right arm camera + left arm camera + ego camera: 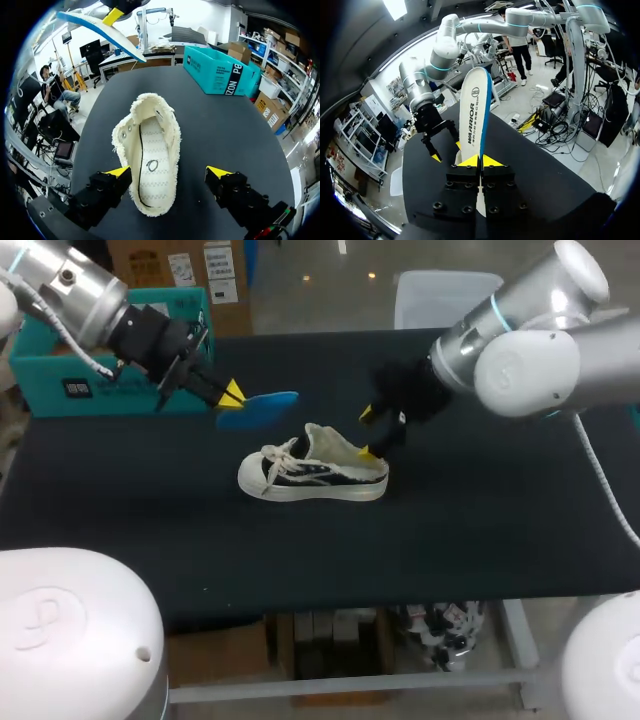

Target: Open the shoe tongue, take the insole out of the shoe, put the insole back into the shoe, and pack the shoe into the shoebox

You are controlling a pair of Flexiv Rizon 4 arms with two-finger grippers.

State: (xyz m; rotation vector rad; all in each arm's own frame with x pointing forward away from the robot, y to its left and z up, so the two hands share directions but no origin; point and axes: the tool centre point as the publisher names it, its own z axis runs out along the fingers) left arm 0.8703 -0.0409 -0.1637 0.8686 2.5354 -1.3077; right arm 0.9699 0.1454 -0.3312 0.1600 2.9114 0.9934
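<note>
A white and black canvas shoe [312, 472] lies on its sole mid-table, toe to the left, opening upward [150, 160]. My left gripper [232, 393] hovers above and left of it, shut on a blue-backed white insole [258, 408] that juts out past its yellow tips [480, 161]; the insole [475, 110] stands on edge between them. At the shoe's heel, my right gripper [370, 433] is open, its fingers [168, 171] either side of the heel with a gap on one side. The teal shoebox [60, 370] stands at the back left.
The black table top [480, 530] stretches bare in front of and to the right of the shoe. The teal box [215, 70] lies beyond the shoe's toe, off to one side as seen from my right wrist.
</note>
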